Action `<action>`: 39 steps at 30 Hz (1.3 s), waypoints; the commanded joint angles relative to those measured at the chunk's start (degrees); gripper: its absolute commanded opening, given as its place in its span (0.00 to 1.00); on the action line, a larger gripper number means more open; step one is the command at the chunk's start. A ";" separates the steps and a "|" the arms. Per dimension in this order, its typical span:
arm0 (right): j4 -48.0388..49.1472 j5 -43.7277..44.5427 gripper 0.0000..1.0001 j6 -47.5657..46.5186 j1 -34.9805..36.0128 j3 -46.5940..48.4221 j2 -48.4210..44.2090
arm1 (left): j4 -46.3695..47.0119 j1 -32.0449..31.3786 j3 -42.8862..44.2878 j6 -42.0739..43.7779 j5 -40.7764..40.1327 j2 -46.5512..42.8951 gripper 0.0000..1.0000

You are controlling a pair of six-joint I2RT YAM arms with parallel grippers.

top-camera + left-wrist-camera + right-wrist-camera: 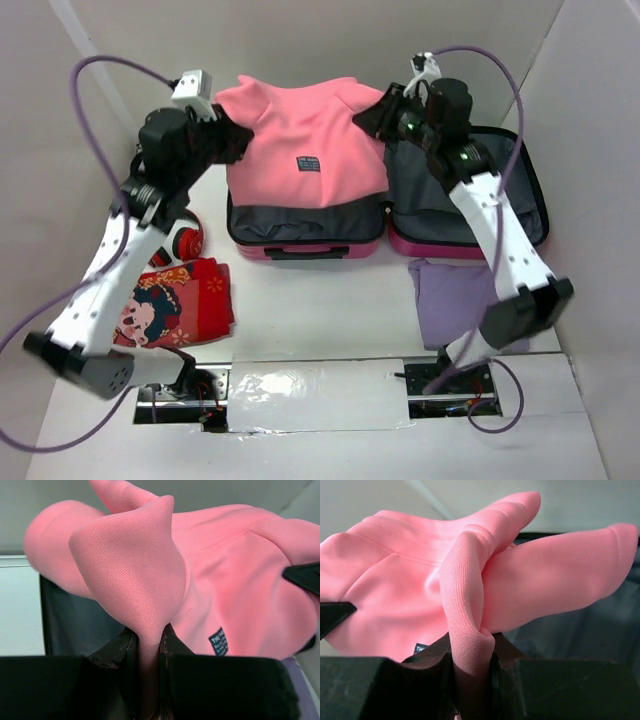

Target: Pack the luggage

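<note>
Fixed above and behind the arm bases, the top camera looks down over the whole worktop (320, 300). The wrist cameras peer at close range past the left fingers (117, 652) and the right fingers (432, 655), from opposite sides of the pink garment (300, 130), which all three views share.

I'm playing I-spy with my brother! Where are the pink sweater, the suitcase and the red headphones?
pink sweater (300, 125), top view, middle of its chest.
suitcase (290, 222), top view, dark front wall under the sweater.
red headphones (188, 243), top view, the round ear cup.
</note>
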 commanded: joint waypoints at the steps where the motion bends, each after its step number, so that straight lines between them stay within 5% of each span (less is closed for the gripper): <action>1: 7.42 -3.14 0.00 -3.90 -2.46 4.39 6.62 | 9.08 6.56 3.23 2.69 8.06 6.97 0.00; 6: 12.01 -2.81 0.00 -10.04 -2.99 9.65 18.37 | 16.04 13.94 4.99 2.16 15.53 16.64 0.00; 9: 6.31 -5.59 0.00 -11.55 -4.83 20.17 28.99 | 18.33 17.28 8.15 0.85 19.30 24.01 0.00; 15: 6.46 -11.60 0.00 -10.86 -7.38 30.50 42.47 | 19.91 19.32 15.28 1.37 25.92 37.63 0.00; 23: 4.28 -10.98 0.00 -10.32 -10.37 31.65 48.38 | 22.38 18.09 17.04 0.05 26.89 47.14 0.00; 32: 0.50 -13.00 0.00 -12.95 -11.69 29.54 50.93 | 27.04 18.35 7.20 -0.47 21.97 47.85 0.00; 39: -0.04 -9.67 0.00 -14.37 -9.23 20.24 49.35 | 24.76 18.97 3.77 -0.83 18.46 48.38 0.00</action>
